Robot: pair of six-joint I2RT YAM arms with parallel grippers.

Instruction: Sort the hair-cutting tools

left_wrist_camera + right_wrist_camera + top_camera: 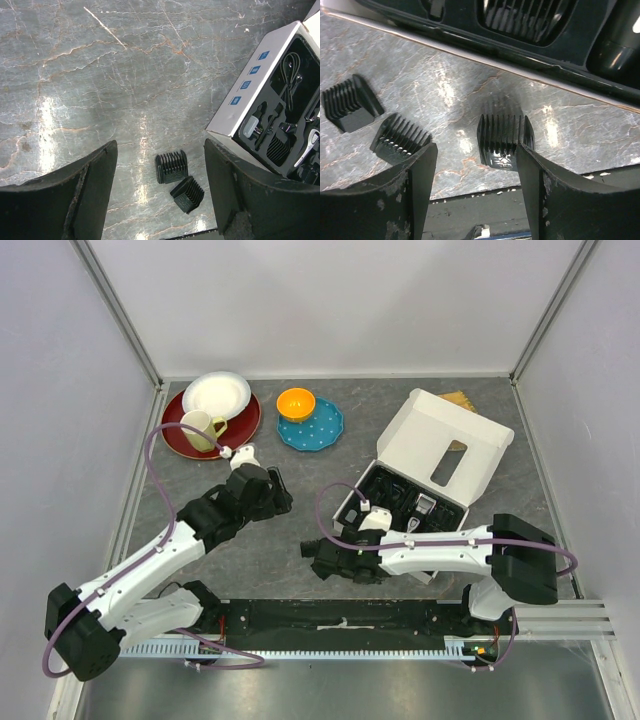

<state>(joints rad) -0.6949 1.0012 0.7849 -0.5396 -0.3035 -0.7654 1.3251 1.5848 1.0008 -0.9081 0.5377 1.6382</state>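
Observation:
Three black comb attachments lie on the table near its front edge. In the right wrist view they sit at far left, left and centre. My right gripper is open and low over them; the centre comb lies just inside its right finger, not gripped. Two of the combs show in the left wrist view, between the fingers of my open, empty left gripper, which hovers well above the table. The tray holds a coiled cord, the clipper, another comb and a short cylinder.
The open white box with its black tray stands right of centre, just behind my right gripper. At the back left are a red plate, a white bowl, a mug, a teal plate and an orange bowl. My left gripper is left of centre.

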